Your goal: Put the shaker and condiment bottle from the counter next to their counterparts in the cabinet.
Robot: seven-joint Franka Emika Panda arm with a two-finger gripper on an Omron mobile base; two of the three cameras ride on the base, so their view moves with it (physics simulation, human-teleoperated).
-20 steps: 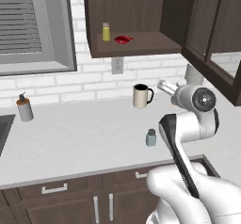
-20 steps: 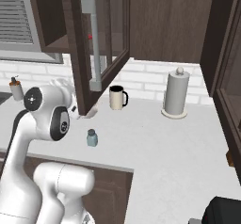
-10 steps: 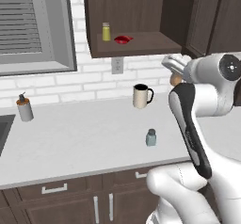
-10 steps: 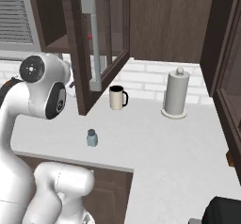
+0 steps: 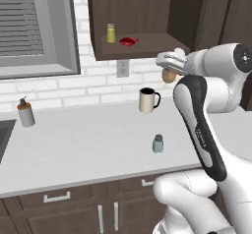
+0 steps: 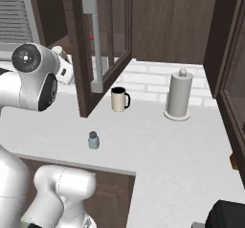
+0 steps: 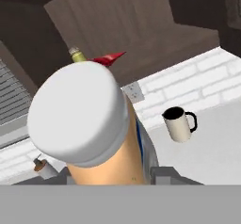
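We've got the condiment bottle clamped in the fingers, raised beside the cabinet shelf. To place it well, we'd carry it level past the shelf's front edge and set it down just beside the red item, clear of the yellow-green shaker. The left base view shows both counterparts; the right base view shows the paper towel roll. The shaker waits on the shelf.
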